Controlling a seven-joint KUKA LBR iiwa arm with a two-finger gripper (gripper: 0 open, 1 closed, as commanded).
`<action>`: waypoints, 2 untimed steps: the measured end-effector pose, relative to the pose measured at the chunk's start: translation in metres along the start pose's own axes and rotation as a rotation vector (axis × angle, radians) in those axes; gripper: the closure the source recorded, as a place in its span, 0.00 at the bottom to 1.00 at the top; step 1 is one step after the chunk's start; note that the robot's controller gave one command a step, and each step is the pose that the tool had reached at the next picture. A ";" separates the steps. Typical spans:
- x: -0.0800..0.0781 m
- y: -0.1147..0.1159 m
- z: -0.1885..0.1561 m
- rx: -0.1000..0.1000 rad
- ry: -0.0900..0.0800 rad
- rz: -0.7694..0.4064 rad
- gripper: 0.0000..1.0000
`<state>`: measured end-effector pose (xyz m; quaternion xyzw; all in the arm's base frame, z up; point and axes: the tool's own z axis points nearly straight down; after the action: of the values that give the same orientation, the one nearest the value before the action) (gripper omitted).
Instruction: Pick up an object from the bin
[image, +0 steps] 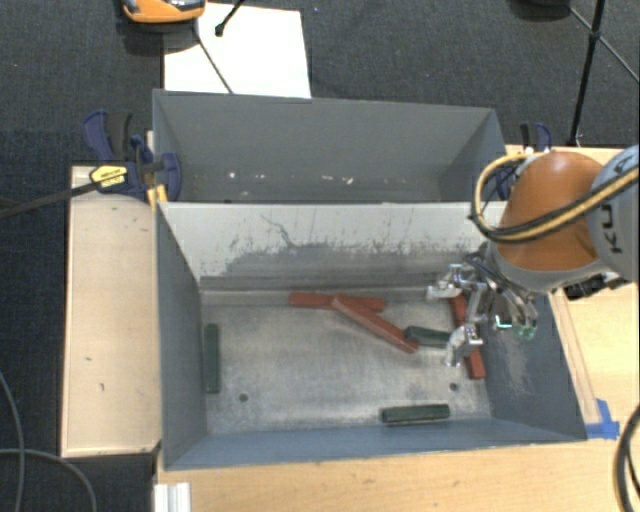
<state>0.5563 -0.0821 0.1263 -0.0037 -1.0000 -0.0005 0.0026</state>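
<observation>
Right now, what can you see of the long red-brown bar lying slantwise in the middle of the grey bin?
The long red-brown bar is a slim, straight, matt stick, whole as far as it shows. It lies on the bin floor, slanting down to the right. Its upper end meets a second red-brown bar lying along the back wall; its lower end touches a short dark green bar. The gripper stands just right of it, apart.
</observation>
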 end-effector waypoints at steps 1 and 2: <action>-0.002 0.000 -0.004 0.001 -0.008 -0.002 0.00; -0.015 0.030 0.051 0.002 -0.022 -0.019 1.00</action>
<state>0.5712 -0.0526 0.0750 0.0059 -0.9999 0.0006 -0.0082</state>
